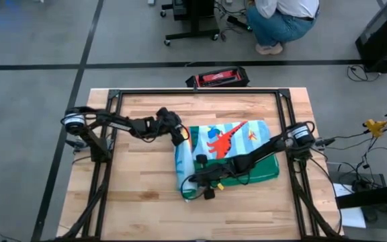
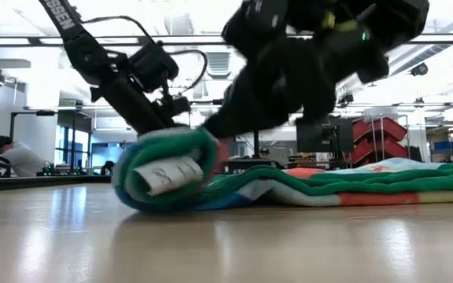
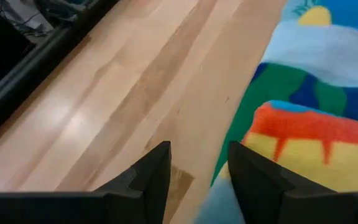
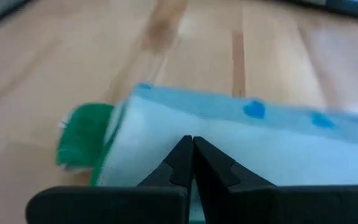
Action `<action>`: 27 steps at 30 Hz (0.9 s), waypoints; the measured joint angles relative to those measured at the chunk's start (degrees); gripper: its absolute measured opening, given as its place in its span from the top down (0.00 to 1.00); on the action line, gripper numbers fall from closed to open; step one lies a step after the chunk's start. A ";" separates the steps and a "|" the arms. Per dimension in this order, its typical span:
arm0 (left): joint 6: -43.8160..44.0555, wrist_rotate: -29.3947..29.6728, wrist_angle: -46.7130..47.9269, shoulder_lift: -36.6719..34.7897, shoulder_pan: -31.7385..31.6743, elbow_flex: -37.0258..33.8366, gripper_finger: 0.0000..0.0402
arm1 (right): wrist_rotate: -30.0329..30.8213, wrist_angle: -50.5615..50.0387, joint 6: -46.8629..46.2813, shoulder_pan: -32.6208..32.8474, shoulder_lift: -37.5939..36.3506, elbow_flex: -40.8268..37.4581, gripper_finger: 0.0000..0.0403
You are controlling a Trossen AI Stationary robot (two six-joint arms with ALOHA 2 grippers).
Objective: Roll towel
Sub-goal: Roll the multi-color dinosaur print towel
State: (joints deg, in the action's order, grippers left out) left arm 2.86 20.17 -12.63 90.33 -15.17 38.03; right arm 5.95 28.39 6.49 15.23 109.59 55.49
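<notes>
Low down, towel [image 2: 211, 177] roll's white tag, right jaws together, left jaws apart.

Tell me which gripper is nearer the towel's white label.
Right. The right gripper presses on the roll near the white label; the left gripper sits at the towel's far edge.

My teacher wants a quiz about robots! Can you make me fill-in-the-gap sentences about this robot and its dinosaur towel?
1. The towel is partly rolled up at its ____ end in the high view.
2. The right gripper has its fingers ____.
3. The left gripper has its fingers ____.
4. The big dinosaur on the towel is ____.

Missing words: left; shut; open; red
</notes>
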 joint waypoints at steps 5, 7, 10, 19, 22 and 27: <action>-2.53 0.03 5.34 -11.29 0.75 0.02 0.67 | -3.84 4.16 0.52 -5.94 -4.72 -4.22 1.00; -2.96 -0.03 7.57 -15.30 0.75 0.02 0.68 | -5.70 5.01 0.60 -8.13 -4.81 -4.25 1.00; -2.95 0.12 10.71 -19.22 0.73 -0.01 0.69 | -6.27 4.65 2.55 -10.30 -3.15 -2.21 1.00; 4.36 -2.99 25.57 -21.68 3.46 -3.31 0.70 | -14.33 4.30 3.62 -17.30 1.93 0.04 1.00; 6.75 -3.25 26.86 -21.81 6.06 -5.54 0.70 | -17.18 3.74 3.64 -18.34 5.11 1.16 1.00; 11.52 -6.41 23.52 -21.60 10.71 -11.13 0.70 | -17.06 3.34 3.65 -19.41 8.50 2.38 1.00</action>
State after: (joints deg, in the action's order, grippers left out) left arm 14.38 13.76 10.89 68.72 -4.46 26.89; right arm -11.11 31.73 10.13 -4.18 118.08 57.87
